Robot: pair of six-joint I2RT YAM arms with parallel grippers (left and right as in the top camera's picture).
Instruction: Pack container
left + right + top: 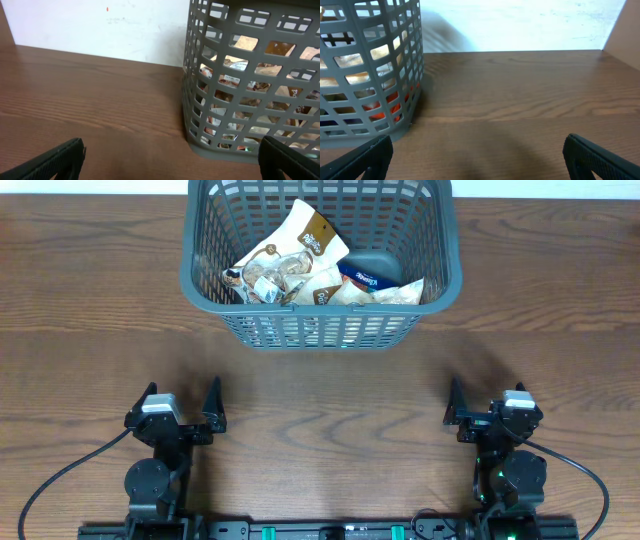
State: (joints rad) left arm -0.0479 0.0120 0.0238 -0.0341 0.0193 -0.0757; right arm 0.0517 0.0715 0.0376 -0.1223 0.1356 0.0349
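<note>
the container (320,330), a dark grey slotted basket, stands upright on the wooden tabletop (90,330) at the far side from the arms, roughly midway between them and reaching the top edge of the overhead view

inside it lie several snack packets: a white and brown packet (295,250) leans tilted across the middle, a blue packet (368,275) sits to its right, and a pale packet (385,295) rests against the near wall; more wrappers lie under these, too jumbled to tell apart

the left end effector (183,395) is raised above the near edge of the tabletop, jaws spread wide with nothing between them, well apart from the container; from the left wrist view the left end effector (172,165) shows only its two dark fingertips (60,160) at the bottom corners, with the container (200,115) ahead and to the right

the right end effector (485,395) mirrors it on the other side, likewise spread wide and empty, well apart from the container; in the right wrist view the right end effector (480,162) faces bare wood, with the container (395,65) ahead to the left and orange and blue wrappers showing through its slots
</note>
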